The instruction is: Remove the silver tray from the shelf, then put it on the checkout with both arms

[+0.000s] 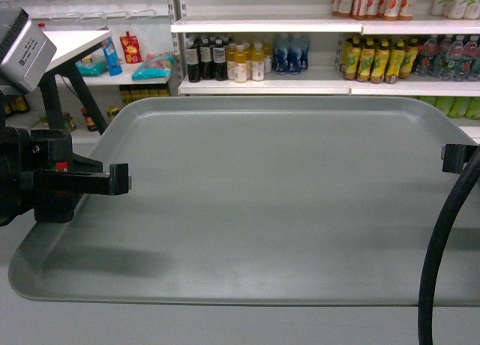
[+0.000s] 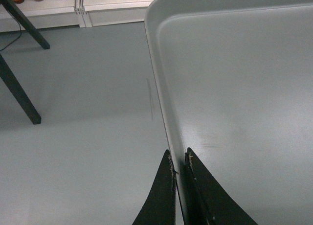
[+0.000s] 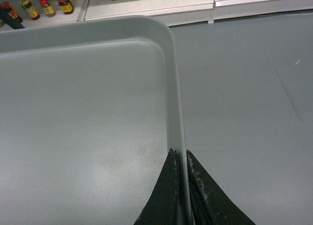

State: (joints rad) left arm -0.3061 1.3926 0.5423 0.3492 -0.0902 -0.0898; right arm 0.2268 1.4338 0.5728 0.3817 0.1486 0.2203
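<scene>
The silver tray [image 1: 277,202] is held level in the air in front of me, above the grey floor. My left gripper [image 1: 120,178] is shut on its left rim, with one finger on each side of the rim [image 2: 178,156]. At the tray's right rim my right gripper [image 1: 454,157] is also shut, pinching the rim between its fingers [image 3: 179,154]. The tray [image 2: 244,88] is bare inside [image 3: 83,112]. The checkout [image 1: 79,41], a white top on dark angled legs [image 2: 19,95], stands at the far left, beyond the left arm.
White store shelves [image 1: 300,82] full of drink bottles run behind the tray. A low shelf with small jars [image 3: 46,7] is near the floor. A black cable [image 1: 442,240] hangs at the right. Grey floor [image 2: 83,112] lies under the tray.
</scene>
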